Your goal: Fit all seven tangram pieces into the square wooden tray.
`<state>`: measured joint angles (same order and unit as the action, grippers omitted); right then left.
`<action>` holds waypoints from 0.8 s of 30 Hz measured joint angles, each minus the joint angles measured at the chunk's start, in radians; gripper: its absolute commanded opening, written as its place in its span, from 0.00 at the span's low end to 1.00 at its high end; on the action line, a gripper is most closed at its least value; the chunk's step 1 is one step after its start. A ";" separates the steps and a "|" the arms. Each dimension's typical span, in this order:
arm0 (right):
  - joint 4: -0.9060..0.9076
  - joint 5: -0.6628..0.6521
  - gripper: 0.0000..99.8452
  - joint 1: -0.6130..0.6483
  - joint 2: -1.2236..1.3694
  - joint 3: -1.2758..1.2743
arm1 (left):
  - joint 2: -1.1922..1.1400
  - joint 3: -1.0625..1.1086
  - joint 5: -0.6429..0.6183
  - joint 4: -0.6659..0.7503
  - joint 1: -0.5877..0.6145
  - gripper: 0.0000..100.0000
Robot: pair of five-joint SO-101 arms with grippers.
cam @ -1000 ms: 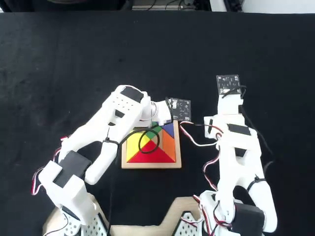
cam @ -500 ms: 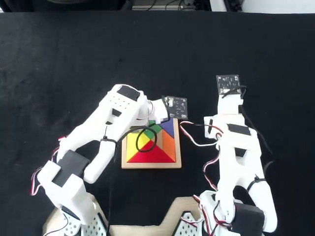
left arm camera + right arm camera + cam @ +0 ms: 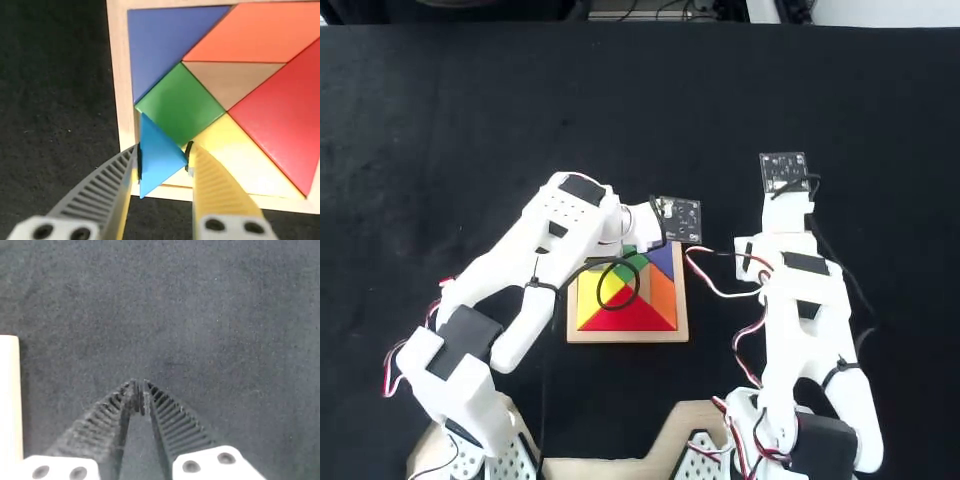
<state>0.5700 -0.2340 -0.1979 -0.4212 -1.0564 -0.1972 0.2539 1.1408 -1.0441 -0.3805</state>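
High view, tray: The square wooden tray is lying on the black tabletop between my two arms, with a big red triangle and an orange piece seated inside it.
High view, left arm: My left arm is leaning over the tray's far side, and its wrist is covering that corner.
High view, change: Over the last second this wrist has been sliding slightly off the tray's middle toward its far wall, and for the last half second it has been holding steady. I am judging that the alignment is settling.
High view, right arm: My right arm is lying stretched out beside the tray, well apart from it.
Left wrist view, grip: My left end effector is open around a small light-blue triangle, which sits loose between its fingers.
Left wrist view, position: The triangle is resting over the gap at the tray wall, next to the green square and the yellow piece.
Left wrist view, task: It is not yet lying flush. Nudging or pressing it into its gap looks like the next step.
Right wrist view: My right end effector is pressed closed on nothing, above bare tabletop.
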 measured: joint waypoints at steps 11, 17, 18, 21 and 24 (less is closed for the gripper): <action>0.000 0.000 0.01 0.000 0.000 0.000 | 0.000 0.000 0.000 0.000 0.000 0.21; 0.000 0.000 0.01 0.000 0.000 0.000 | 0.000 0.000 -0.006 0.063 0.017 0.21; 0.000 0.000 0.01 0.000 0.000 0.000 | 0.000 0.000 -0.020 0.095 0.028 0.21; 0.000 0.002 0.01 0.003 0.000 0.000 | -0.006 0.000 -0.038 0.143 0.049 0.21; 0.000 0.002 0.01 0.003 0.000 0.000 | -0.035 0.000 -0.043 0.144 0.051 0.21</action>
<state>0.5700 -0.2325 -0.1949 -0.4212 -1.0564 -0.2325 0.2539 1.0978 -0.8999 -0.3299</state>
